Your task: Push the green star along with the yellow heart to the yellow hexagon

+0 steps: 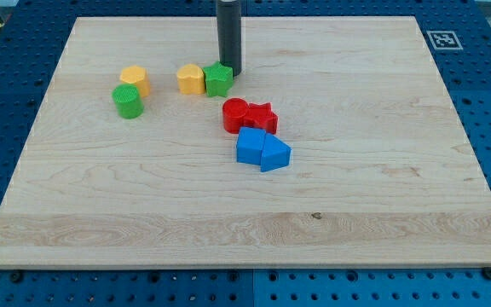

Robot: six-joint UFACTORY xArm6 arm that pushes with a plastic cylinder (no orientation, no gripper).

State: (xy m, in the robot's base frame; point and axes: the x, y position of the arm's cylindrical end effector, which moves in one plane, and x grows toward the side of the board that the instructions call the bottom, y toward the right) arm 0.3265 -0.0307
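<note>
The green star [218, 79] sits at the upper middle of the board, touching the yellow heart [191, 79] on its left. The yellow hexagon [134, 80] lies further to the view's left, apart from the heart. My tip [230, 73] stands at the green star's upper right edge, touching or almost touching it. The dark rod rises from there to the view's top.
A green cylinder [128, 101] sits just below the yellow hexagon, touching it. A red cylinder [235, 115] and a red star [262, 117] lie below the green star. A blue cube [250, 146] and a blue triangle [274, 154] lie under those. The wooden board [356, 170] rests on a blue pegboard.
</note>
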